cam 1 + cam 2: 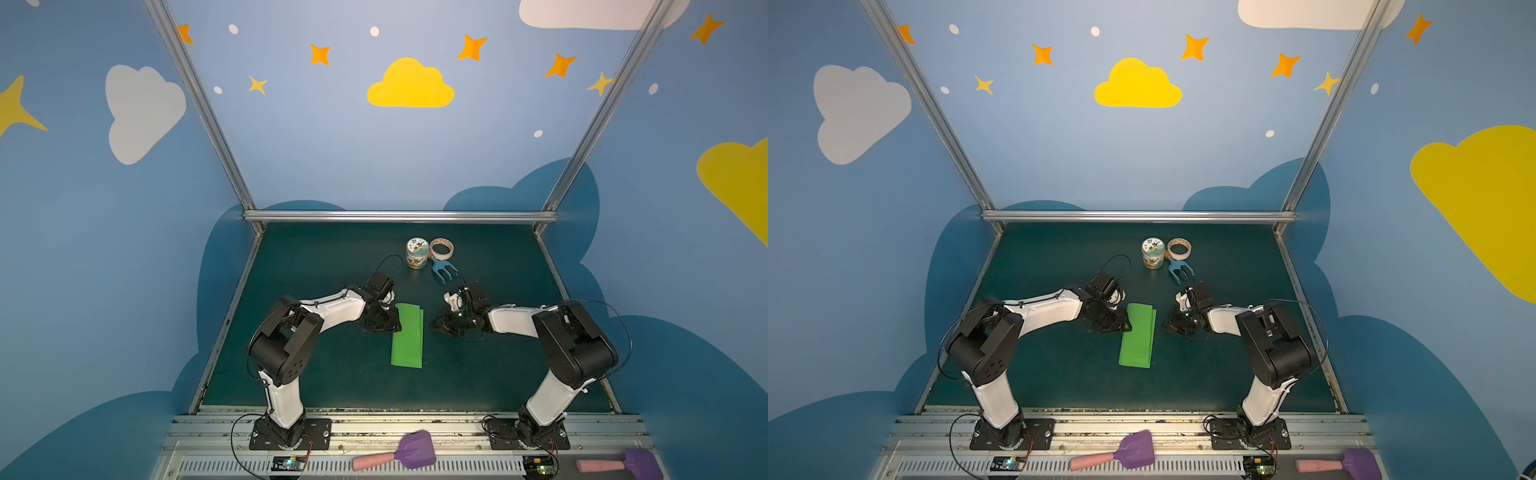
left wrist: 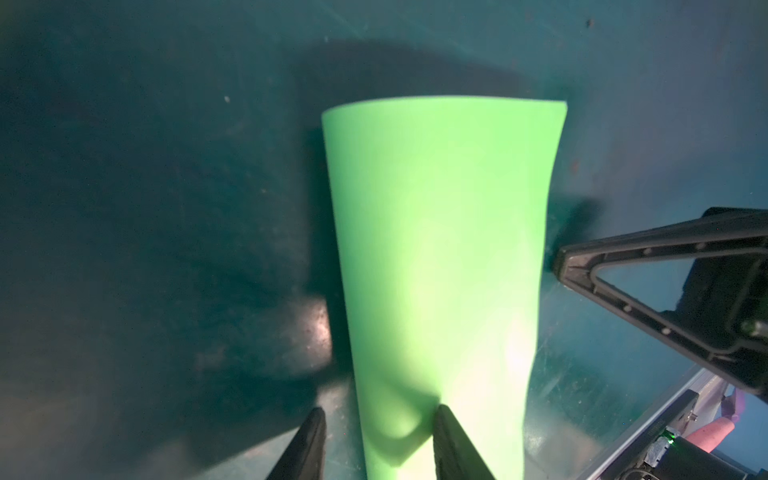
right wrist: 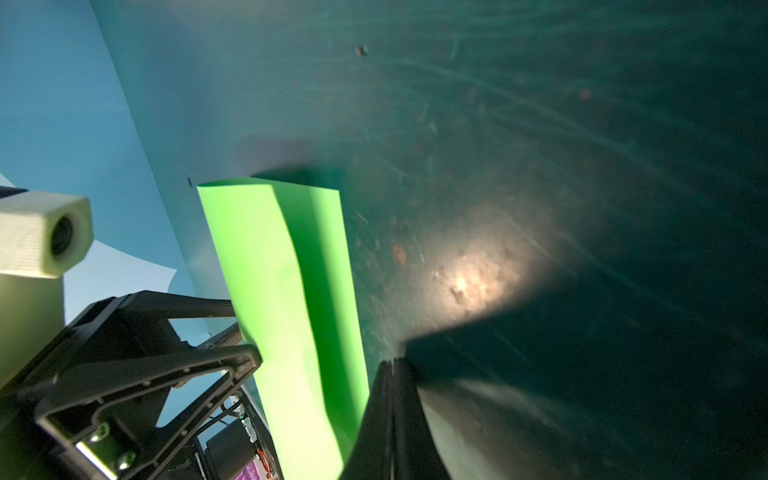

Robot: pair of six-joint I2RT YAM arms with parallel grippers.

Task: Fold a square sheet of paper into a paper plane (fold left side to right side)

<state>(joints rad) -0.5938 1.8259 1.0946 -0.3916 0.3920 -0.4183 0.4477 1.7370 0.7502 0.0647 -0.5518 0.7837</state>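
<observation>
Midway across the mat [image 1: 316, 374], the square sheet of paper [image 1: 407, 337] lies folded to a narrow strip, and it looks light, limp and easily dented. The left gripper [image 2: 378, 415] stands spread astride its left edge (one fingertip on green, one on mat). The right gripper [image 3: 395, 368], pressed together and empty, sits just off its right edge. It is probably best lifted by the loose right-hand layers.

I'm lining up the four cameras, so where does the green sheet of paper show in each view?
Top view: green sheet of paper lies between left gripper and right gripper.
Top view: same place.
Left wrist: fills the middle, beyond its own jaws.
Right wrist: strip beside the left gripper.
Shared landmark: the left gripper at the paper's edge.
</observation>
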